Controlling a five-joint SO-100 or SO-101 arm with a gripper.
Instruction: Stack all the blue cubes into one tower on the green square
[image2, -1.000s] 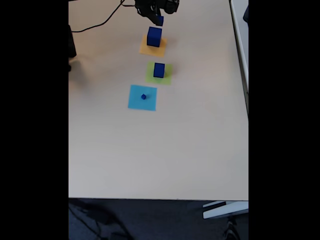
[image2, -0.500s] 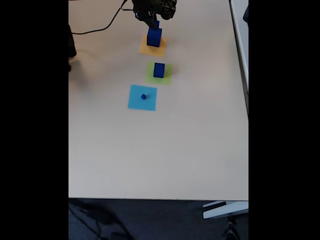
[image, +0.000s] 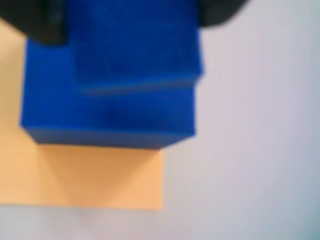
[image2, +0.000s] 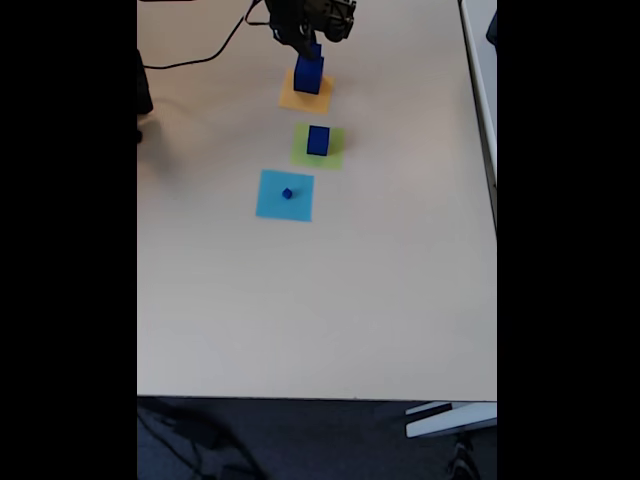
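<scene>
In the wrist view, a smaller blue cube (image: 135, 45) sits between the two dark fingers (image: 42, 22) of the gripper (image: 132, 15), which show only as black shapes at the top corners. The jaws look clamped on that cube's sides. Directly beneath it lies the largest blue cube (image: 105, 117), and the smaller one appears to rest on or hang just above its top face; the blur keeps me from saying which. The big cube stands on the orange-yellow square (image: 95, 175), with the pale table (image: 250, 125) to the right.

In the fixed view, the arm reaches in from the top edge, and the gripper (image2: 313, 42) is right over the largest cube (image2: 308, 75), with a sliver of blue from the held cube (image2: 314, 49) between them. The orange-yellow square (image2: 290, 100) lies under that pair. Nearer the camera, a mid-sized blue cube (image2: 318, 140) stands alone on the green square (image2: 332, 155). Nearer still, the tiny blue cube (image2: 287, 193) sits on the light blue square (image2: 283, 205). A black cable (image2: 200, 50) trails across the table at upper left.

As I read it, the tower on green is barely begun: one cube is there, and two others are on other patches, with the fourth in the gripper. The cubes grouped on orange would seem to need moving over to green, with the tiny one last.
</scene>
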